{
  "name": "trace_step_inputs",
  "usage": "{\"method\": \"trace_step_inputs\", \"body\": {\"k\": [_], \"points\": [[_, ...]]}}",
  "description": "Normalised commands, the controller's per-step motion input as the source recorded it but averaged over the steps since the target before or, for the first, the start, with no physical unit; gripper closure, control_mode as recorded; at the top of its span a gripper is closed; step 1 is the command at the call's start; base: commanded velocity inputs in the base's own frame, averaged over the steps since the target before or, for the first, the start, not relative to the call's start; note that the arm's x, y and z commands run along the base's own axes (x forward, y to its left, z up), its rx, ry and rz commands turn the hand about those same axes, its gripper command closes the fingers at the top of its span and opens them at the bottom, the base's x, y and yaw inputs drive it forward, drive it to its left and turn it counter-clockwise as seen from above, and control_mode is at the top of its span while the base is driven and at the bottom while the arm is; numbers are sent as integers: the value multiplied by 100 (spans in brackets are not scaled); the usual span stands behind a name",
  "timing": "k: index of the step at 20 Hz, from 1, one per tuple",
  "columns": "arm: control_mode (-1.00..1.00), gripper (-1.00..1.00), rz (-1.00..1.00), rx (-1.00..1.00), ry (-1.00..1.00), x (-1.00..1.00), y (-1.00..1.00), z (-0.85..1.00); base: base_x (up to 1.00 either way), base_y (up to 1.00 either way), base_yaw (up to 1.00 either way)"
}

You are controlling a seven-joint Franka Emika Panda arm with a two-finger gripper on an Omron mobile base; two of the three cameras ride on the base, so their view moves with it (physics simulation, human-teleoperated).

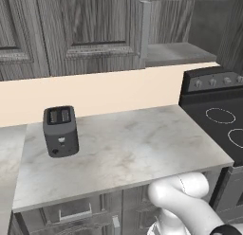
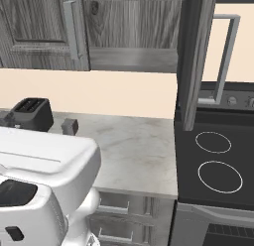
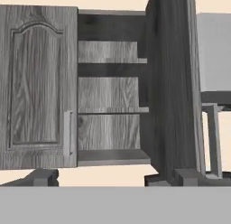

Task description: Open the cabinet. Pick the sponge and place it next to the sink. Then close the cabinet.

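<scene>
Left base view: the cabinet (image 1: 90, 30) hung over a pale marble counter (image 1: 128, 149). Its left door was shut; the right door stood swung out toward the camera, seen edge-on, leaving the bottom shelf (image 1: 178, 53) bare to view on the right. A black toaster (image 1: 60, 131) sat upright on the counter's left part, well apart from the black stove (image 1: 223, 120) at the right. The white arm (image 1: 182, 196) curved up from the lower right, below the counter edge. Right base view: the left door with its silver handle (image 2: 72, 29) was closed; the open door (image 2: 196, 56) hung edge-on in front of the stove, its own handle (image 2: 225, 59) showing beyond it. The toaster stood at the far left of the counter, and the small dark block (image 2: 69, 126) seen just beside it was a fingertip of the gripper, in the air before the counter. The arm's white body bulked over the lower left. Hand view: the camera faced the cabinet square on, left door closed, right door swung wide, three shelves (image 3: 110, 111) exposed between them. No sponge could be made out on the shelves seen. The gripper (image 3: 113, 178) had its jaws spread wide, one tip low left and one low right, holding nothing.
</scene>
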Motion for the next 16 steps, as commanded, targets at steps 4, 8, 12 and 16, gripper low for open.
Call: {"method": "trace_step_inputs", "body": {"k": [4,8,12,16], "points": [[-100,-100,-4,0,-3,0,-60,-9,0,0,0],[-100,-100,0,0,0,20,-37,-19,0,0,0],[-100,-100,7,0,0,37,-14,-33,0,0,0],[-100,-100,19,0,0,12,-27,-3,0,0,0]]}}
